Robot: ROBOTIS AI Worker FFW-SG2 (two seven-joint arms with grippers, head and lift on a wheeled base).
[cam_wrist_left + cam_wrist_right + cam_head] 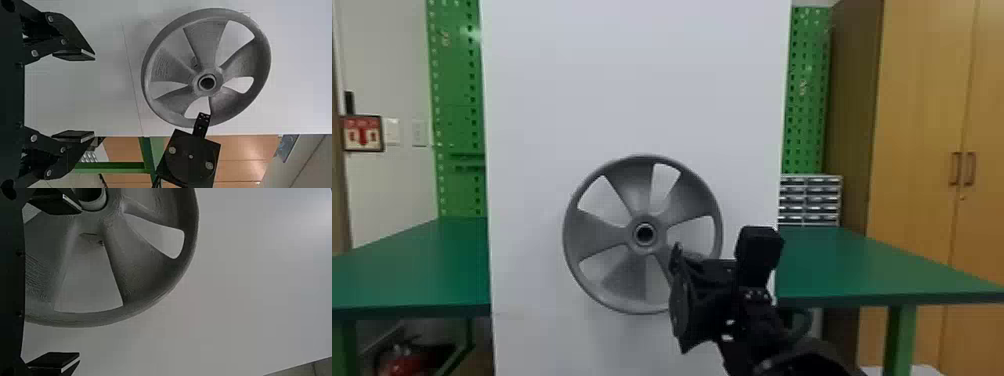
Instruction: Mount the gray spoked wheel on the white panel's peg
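Observation:
In the head view my right gripper (699,300) stands at the lower right of the gray wheel (602,237), overlapping its rim. The wheel is upright, its face toward me, against the white panel (632,85); its hub opening looks dark, and I cannot tell if the peg is inside. In the right wrist view my right gripper (74,284) is open, one finger beside the hub and the other beyond the rim of the wheel (143,272). My left gripper (94,96) is open with nothing between its fingers, apart from the wheel (205,39) in the left wrist view.
Green tables (417,265) (872,265) flank the panel. Drawer units (809,200) and a wooden cabinet (917,125) stand at the right. In the left wrist view, the right arm's black housing (190,156) is close to the wheel's rim.

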